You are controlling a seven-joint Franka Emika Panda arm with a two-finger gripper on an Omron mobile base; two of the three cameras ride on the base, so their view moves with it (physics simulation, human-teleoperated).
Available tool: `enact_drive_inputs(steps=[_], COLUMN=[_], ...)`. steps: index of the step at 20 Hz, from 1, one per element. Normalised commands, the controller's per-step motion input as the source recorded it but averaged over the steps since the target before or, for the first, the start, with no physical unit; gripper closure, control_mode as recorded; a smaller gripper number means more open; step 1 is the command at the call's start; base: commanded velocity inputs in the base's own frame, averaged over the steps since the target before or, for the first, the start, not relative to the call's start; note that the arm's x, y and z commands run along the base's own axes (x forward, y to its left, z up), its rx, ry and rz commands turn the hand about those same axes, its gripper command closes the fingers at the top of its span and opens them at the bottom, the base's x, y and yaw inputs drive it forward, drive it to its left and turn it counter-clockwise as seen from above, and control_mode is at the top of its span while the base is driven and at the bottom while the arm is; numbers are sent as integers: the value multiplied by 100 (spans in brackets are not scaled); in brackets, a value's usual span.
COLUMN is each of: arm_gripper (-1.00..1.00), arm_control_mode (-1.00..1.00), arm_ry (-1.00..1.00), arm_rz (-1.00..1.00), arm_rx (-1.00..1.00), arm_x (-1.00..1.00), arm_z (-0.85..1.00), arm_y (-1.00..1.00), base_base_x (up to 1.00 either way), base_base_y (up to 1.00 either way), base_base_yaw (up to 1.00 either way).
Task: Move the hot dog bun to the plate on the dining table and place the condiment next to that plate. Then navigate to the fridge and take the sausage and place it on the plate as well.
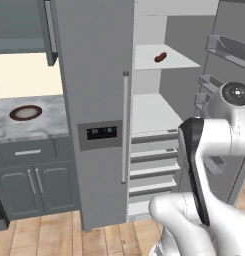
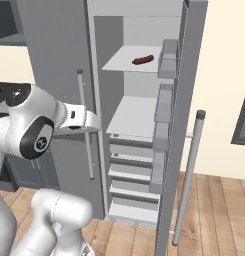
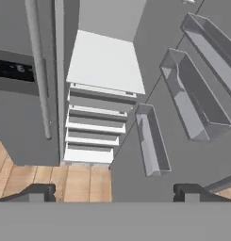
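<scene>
Fingers [image 3: 114, 192]: wide apart, empty, touching nothing. Sausage [image 1: 160, 57]: small, dark red-brown, lying on upper fridge shelf [image 1: 166, 62], 12 o'clock.

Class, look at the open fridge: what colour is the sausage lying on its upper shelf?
The sausage is dark reddish brown; the right base view shows it best.

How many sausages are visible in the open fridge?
1. The sausage lies on the upper shelf of the open fridge, toward the right. The shelf below looks bare; the drawers underneath are closed, so more could be hidden.
</scene>
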Motion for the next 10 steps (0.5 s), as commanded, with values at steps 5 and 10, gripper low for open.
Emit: enact_drive_inputs(steps=[5,10], arm_gripper=[-100,-100], arm_control_mode=[-100,-100], arm_ry=[-1,-4], arm_rz=[12,9], arm_rx=[7,14], arm_x=[-70,-71], arm_z=[35,57], arm_y=[90,54], base_base_x=[0,0], base_base_y=[0,0], base_base_yaw=[0,0])
